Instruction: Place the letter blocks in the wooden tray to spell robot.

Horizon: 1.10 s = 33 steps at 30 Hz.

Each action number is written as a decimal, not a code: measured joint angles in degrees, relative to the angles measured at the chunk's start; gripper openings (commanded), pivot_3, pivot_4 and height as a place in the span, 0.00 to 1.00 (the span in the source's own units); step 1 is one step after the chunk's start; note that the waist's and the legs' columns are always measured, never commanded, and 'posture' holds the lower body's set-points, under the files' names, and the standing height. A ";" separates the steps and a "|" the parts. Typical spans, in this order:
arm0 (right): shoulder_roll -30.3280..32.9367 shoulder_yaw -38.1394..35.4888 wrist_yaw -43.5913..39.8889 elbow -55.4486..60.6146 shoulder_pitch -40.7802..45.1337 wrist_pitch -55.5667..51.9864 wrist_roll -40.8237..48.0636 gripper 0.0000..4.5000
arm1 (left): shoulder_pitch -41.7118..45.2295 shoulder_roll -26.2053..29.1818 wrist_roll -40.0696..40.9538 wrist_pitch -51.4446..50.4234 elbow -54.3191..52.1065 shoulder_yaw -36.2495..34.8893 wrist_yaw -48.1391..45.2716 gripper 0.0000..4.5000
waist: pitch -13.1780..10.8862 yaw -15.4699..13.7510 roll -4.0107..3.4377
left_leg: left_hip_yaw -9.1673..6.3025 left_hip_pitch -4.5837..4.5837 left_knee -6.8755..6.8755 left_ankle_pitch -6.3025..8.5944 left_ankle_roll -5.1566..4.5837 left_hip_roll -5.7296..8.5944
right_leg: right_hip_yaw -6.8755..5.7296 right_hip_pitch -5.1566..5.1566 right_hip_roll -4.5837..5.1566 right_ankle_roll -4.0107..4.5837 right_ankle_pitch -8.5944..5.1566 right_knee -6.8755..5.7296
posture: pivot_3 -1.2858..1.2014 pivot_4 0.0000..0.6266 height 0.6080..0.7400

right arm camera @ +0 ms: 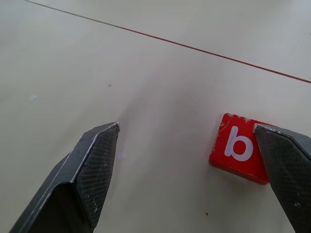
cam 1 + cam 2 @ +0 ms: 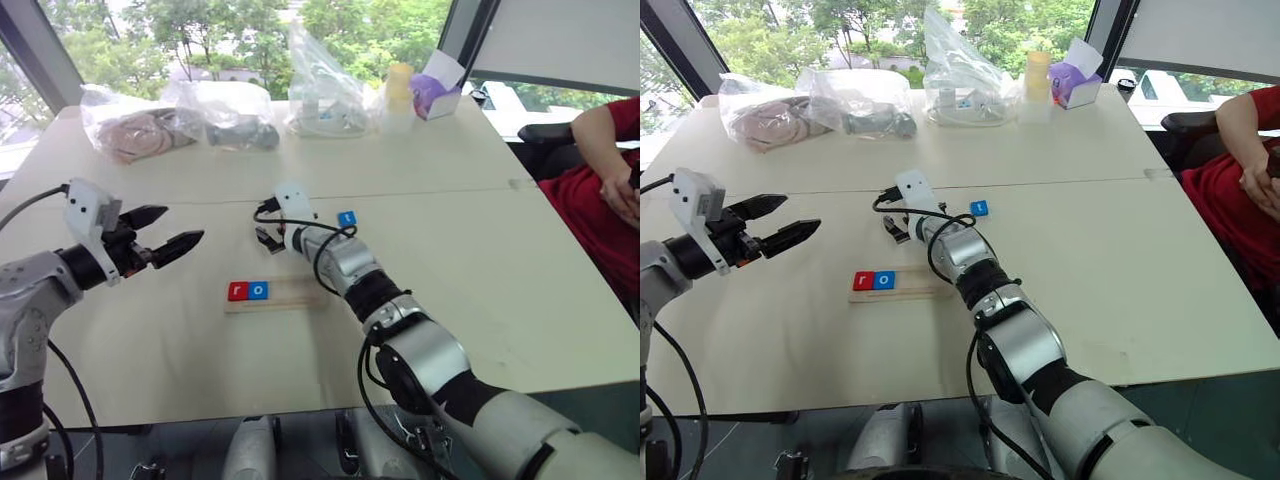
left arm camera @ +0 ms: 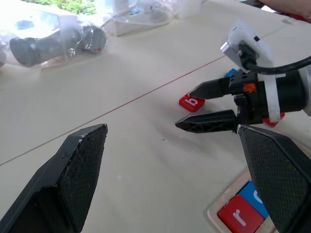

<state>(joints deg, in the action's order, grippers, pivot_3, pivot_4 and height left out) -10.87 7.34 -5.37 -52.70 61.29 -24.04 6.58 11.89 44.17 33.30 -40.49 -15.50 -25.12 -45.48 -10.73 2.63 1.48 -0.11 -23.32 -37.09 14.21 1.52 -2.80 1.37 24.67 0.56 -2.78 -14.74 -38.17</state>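
The long, shallow light-wood tray [image 2: 285, 296] lies on the pale table [image 2: 480, 300], and that's your landmark. Its left end holds the red "r" block [image 2: 237, 291] with the blue "o" block [image 2: 259, 290] touching it on the right; the remaining slots are bare wood. Beyond the tray, your right gripper [image 1: 187, 170] has its fingers spread wide, hovering low over the table, and the red "b" block [image 1: 239, 154] lies flat just by one fingertip, not clasped. Another blue block [image 2: 346, 217] lies farther back, beyond the tray's right end. Your left gripper [image 2: 170, 233] hangs in the air left of the tray, fingers apart, carrying nothing.
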 measured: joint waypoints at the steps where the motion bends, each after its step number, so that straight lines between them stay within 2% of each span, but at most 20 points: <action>1: -0.05 -0.46 0.44 -1.02 0.29 1.02 -0.44 1.00 | -0.42 -0.03 0.26 -0.09 -0.46 -0.10 0.53 0.99 | 0.00 0.00 0.00 | 0.01 0.00 0.00 0.00 0.00 0.01 | 0.00 0.00 0.00 0.00 0.00 0.00 | 0.52 0.24 1.00; 8: 0.59 -1.56 3.39 -4.13 0.32 8.39 -3.62 1.00 | -2.91 -0.15 2.06 -0.21 -1.67 -1.06 2.16 0.99 | 0.00 -0.01 -0.01 | 0.01 -0.04 0.01 0.00 0.00 0.03 | -0.01 0.01 -0.01 0.00 0.00 0.02 | 0.52 0.24 1.00; 22: -0.51 -7.76 5.34 -6.00 0.58 5.11 -0.65 1.00 | -2.66 -0.32 2.15 1.41 -1.62 1.65 3.34 0.99 | 0.00 -0.05 0.00 | 0.01 0.02 0.02 0.00 0.00 0.03 | -0.02 -0.07 0.00 0.01 -0.01 0.04 | 0.52 0.24 1.00; 25: -0.70 -8.41 6.64 -7.78 1.51 5.88 -0.60 0.81 | -2.72 -0.34 2.01 1.95 -1.57 2.13 3.50 1.00 | 0.01 -0.07 0.00 | 0.00 0.05 0.01 0.00 0.00 0.03 | -0.02 -0.11 0.00 0.01 -0.01 0.05 | 0.52 0.24 1.00; 30: -0.91 -5.96 8.31 -10.77 2.64 7.68 -3.83 0.26 | -2.77 -0.45 1.25 2.55 -1.51 3.10 3.85 1.00 | 0.01 0.48 0.01 | 0.01 0.06 0.05 0.00 0.00 0.03 | 0.00 -0.09 -0.02 0.02 -0.01 0.07 | 0.52 0.24 1.00; 33: -0.92 -4.33 8.29 -11.19 2.61 8.80 -5.42 0.26 | -2.70 -0.73 1.07 2.74 -1.42 3.77 3.90 1.00 | 0.01 0.84 0.01 | 0.00 0.06 0.08 0.00 0.00 0.03 | -0.01 -0.09 -0.02 0.01 -0.01 0.06 | 0.52 0.24 1.00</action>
<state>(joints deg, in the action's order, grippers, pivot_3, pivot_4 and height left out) -11.79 3.02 2.92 -63.89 63.90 -15.24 1.16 9.19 43.45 34.37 -37.74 -16.92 -21.36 -41.57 -10.72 3.47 1.49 -0.11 -23.26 -37.01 14.21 1.52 -2.78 1.36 24.58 0.54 -2.77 -14.75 -38.11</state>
